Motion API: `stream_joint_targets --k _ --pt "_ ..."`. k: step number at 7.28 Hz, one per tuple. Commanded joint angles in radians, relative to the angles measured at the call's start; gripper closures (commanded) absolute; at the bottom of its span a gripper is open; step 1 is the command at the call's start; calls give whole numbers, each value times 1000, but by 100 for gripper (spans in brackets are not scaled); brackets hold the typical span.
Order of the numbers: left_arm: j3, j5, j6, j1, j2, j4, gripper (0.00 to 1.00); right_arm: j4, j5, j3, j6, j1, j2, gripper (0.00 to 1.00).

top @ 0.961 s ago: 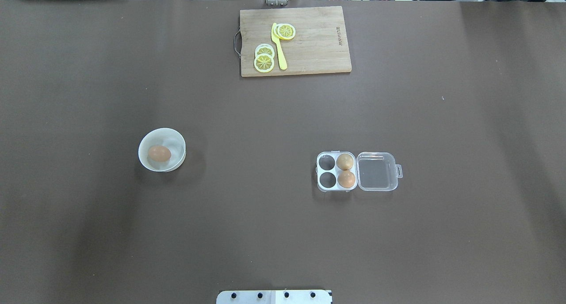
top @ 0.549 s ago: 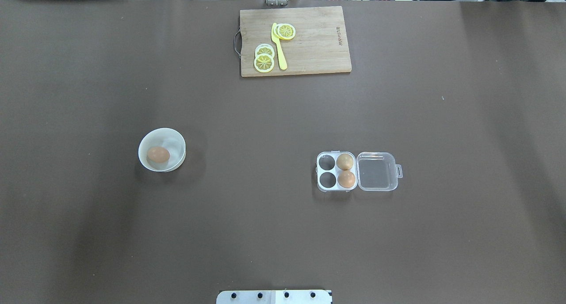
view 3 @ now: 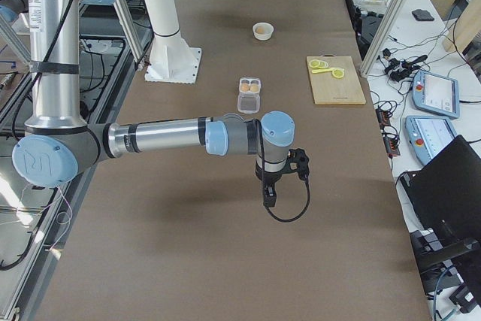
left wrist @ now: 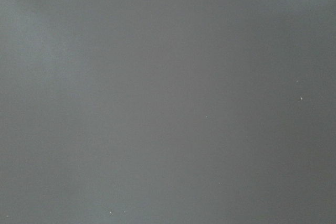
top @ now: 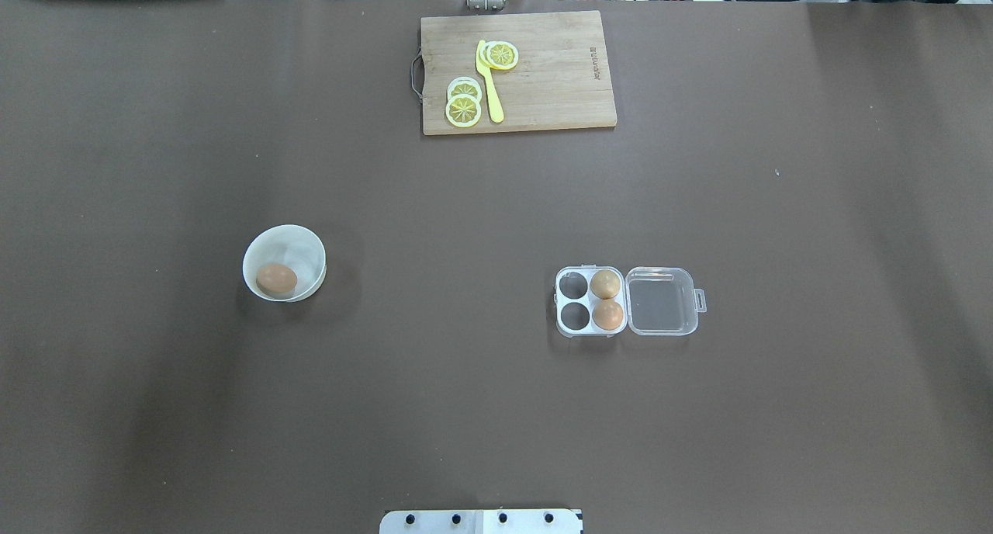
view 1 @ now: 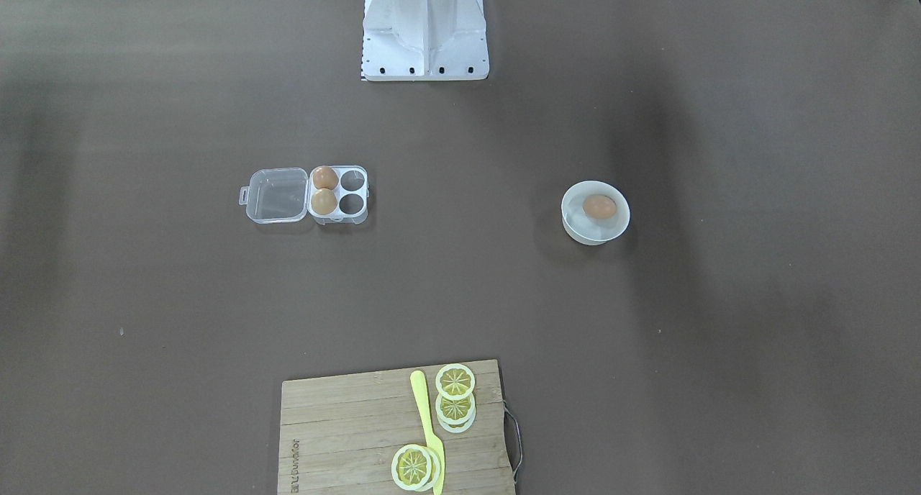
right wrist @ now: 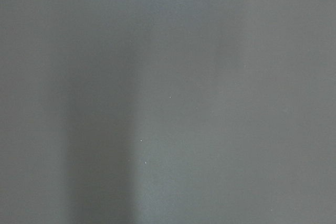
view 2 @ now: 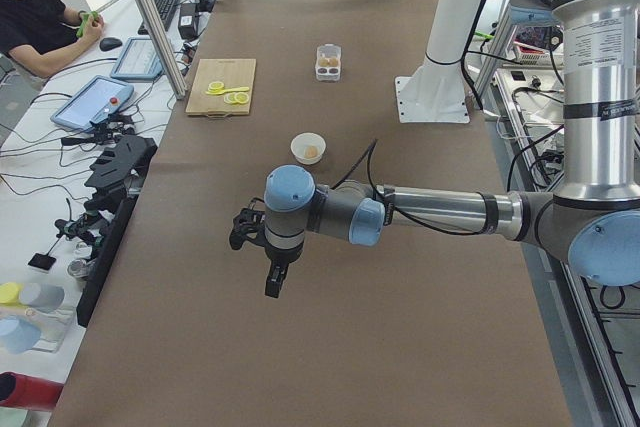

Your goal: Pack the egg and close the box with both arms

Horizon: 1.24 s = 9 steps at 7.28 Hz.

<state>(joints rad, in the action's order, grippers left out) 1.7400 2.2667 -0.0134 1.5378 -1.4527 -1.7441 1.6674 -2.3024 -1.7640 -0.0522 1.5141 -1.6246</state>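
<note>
One orange-brown egg [top: 277, 279] lies in a round white bowl [top: 306, 239] on the table's left half. The clear four-cell box [top: 576, 331] sits right of centre, its lid [top: 661, 303] folded open flat to the right. Two eggs [top: 605, 284] fill the cells beside the hinge, and the two left cells are bare. My left gripper [view 2: 273, 285] hangs over the table's left end, well away from the bowl [view 2: 308, 147]. My right gripper [view 3: 269, 199] hangs over the right end, nearer than the box [view 3: 249, 95]. Whether either is open or shut I cannot tell. Both wrist views show only brown table cover.
A wooden cutting board [top: 558, 68] with lemon slices [top: 464, 109] and a yellow knife [top: 489, 84] lies at the far edge. The robot's base plate [top: 481, 521] is at the near edge. A person [view 2: 30, 22] sits beyond the far side.
The egg in the bowl has rolled a little toward the near rim. The box and board are as before.
</note>
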Motion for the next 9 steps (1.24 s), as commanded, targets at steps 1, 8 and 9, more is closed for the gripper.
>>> stream_joint_targets --k 1,8,9 --pt "9 2 -3 -1 0 0 2 0 0 -2 0 0 0 0" --pt "-30 -1 27 -4 -51 -2 2 0 -43 -5 0 0 0 0" --pt "-22 -1 45 -4 -48 -8 3 0 -46 -5 0 0 0 0"
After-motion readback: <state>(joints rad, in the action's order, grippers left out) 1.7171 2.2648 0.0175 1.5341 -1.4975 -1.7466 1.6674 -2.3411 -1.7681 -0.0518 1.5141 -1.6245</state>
